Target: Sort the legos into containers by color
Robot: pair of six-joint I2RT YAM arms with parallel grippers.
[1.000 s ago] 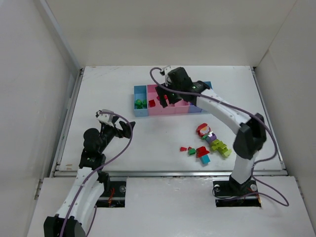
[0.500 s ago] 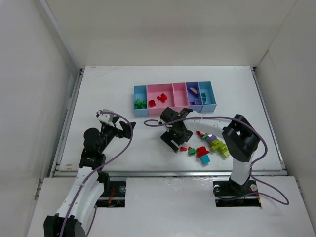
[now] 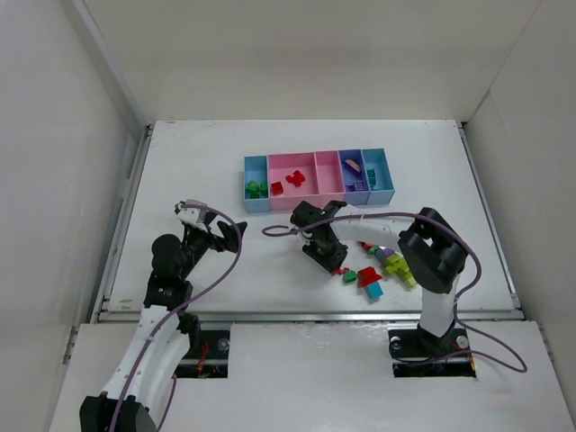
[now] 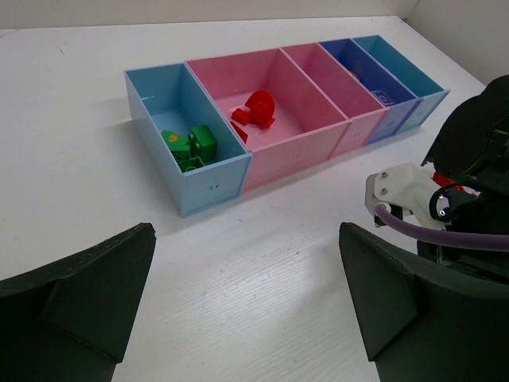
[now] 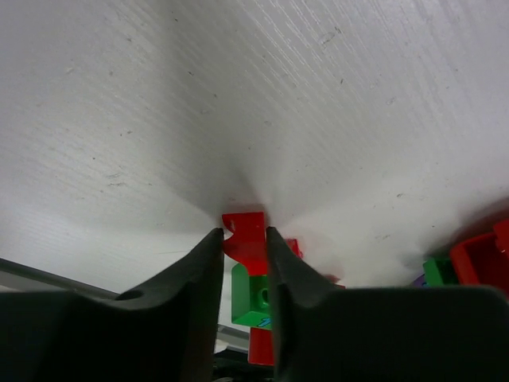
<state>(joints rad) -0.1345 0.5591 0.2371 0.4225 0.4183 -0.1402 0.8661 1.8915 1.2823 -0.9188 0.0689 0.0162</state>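
My right gripper [image 5: 243, 233] is down on the table at the left edge of the loose legos, shut on a small red lego [image 5: 248, 239]. In the top view that gripper [image 3: 335, 264] hides most of the red lego. To the right of it lie a green lego [image 5: 253, 296], a bigger red one [image 3: 369, 275], a teal one [image 3: 373, 291], lime ones [image 3: 402, 269] and purple ones [image 3: 382, 252]. The containers [image 3: 310, 203] stand further back: green legos [image 4: 189, 146] in the left light blue bin, red legos [image 4: 254, 111] in the wide pink bin. My left gripper [image 4: 246, 231] hovers open over bare table.
The right arm's wrist and cable [image 4: 445, 207] show at the right of the left wrist view. White walls enclose the table on three sides. A metal rail [image 3: 306, 315] runs along the near edge.
The right arm has swung from the pink bin down to the loose pile, and its jaws have closed on the small red lego. The left arm has not moved.
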